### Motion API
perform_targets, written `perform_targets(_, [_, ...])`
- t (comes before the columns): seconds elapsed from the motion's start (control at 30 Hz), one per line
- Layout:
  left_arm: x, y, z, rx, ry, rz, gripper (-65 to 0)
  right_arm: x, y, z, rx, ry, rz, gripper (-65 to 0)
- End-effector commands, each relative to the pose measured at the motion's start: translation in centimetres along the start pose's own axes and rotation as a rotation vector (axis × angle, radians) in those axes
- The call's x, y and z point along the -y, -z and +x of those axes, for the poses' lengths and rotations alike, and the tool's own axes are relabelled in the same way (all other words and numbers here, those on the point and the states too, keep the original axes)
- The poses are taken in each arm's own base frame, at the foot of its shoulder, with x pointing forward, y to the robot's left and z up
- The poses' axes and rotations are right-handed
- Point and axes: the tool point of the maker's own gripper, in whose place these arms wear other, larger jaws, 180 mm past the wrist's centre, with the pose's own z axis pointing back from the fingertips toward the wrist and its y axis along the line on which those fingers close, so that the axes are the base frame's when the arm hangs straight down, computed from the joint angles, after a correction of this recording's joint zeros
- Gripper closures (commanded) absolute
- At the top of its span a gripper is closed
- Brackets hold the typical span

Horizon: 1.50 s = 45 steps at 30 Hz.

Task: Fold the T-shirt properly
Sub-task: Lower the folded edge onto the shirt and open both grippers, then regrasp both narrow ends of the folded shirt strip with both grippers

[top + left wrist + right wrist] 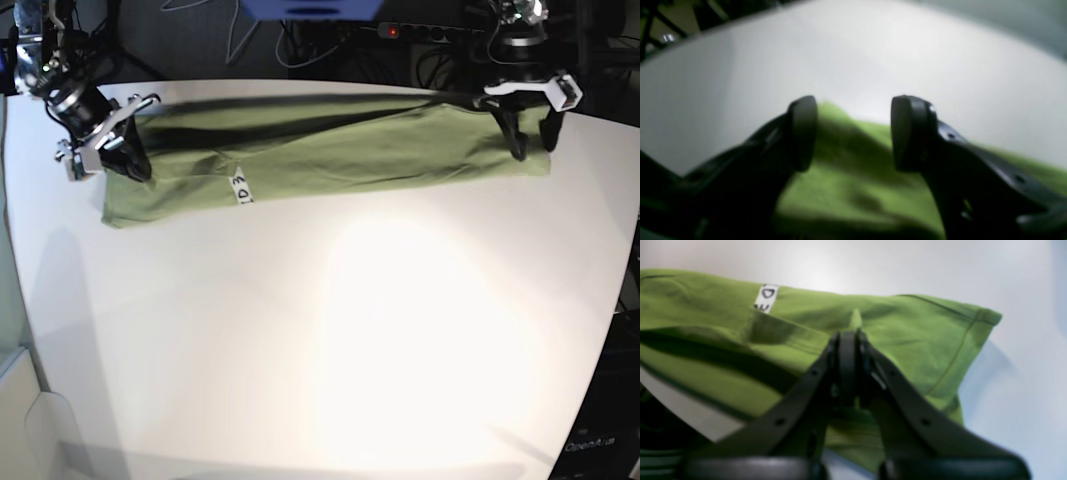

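Here the T-shirt (pixel 330 150) lies as a long folded band along the desk's (pixel 330 330) far side, stretched between both sets of fingers. The right fingers (pixel 848 340) are clenched on a pinch of cloth near the white tag (pixel 766 298). The left fingers (pixel 853 133) stand released over the other end.

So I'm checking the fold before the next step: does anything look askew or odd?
The T-shirt lies as a long band, slightly slanted, its white tag showing. The right gripper pinches one end; the left gripper is open over the other.
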Motion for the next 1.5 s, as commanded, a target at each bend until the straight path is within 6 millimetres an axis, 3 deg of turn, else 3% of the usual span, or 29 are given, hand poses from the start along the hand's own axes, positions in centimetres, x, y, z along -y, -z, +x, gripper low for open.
perform_targets(0.0, [-0.2,0.1,0.7,0.012,0.006,-0.008,-34.1,0.4,-0.1,1.4,0.042,-0.015,-0.001,-0.6])
perform_targets(0.13, [-0.1,0.3,-0.9,-0.082,0.008,-0.012,-34.0,0.4,-0.1,1.4,0.042,-0.015,-0.001,-0.7])
perform_targets(0.33, [-0.6,0.9,-0.6,-0.134,0.050,-0.021,-34.0,0.4,-0.1,1.4,0.042,-0.015,-0.001,-0.7])
perform_targets(0.47, [0.1,2.5,0.7,-0.129,0.069,-0.038,-34.0,0.4,-0.1,1.4,0.043,-0.015,-0.001,-0.7])
perform_targets(0.7, [0.5,5.4,0.2,-0.231,0.091,-0.060,-34.0,0.4,-0.1,1.3,0.041,-0.014,-0.002,-0.7])
perform_targets(1.03, [0.7,8.5,0.7,-0.309,0.111,-0.070,-34.0,1.9,0.2,-1.1,-0.029,0.027,-0.035,-0.7])
perform_targets(1.47, [0.9,8.7,0.8,-0.308,0.110,-0.068,-33.9,0.0,-0.6,-3.4,-0.060,0.087,-0.024,-1.5])
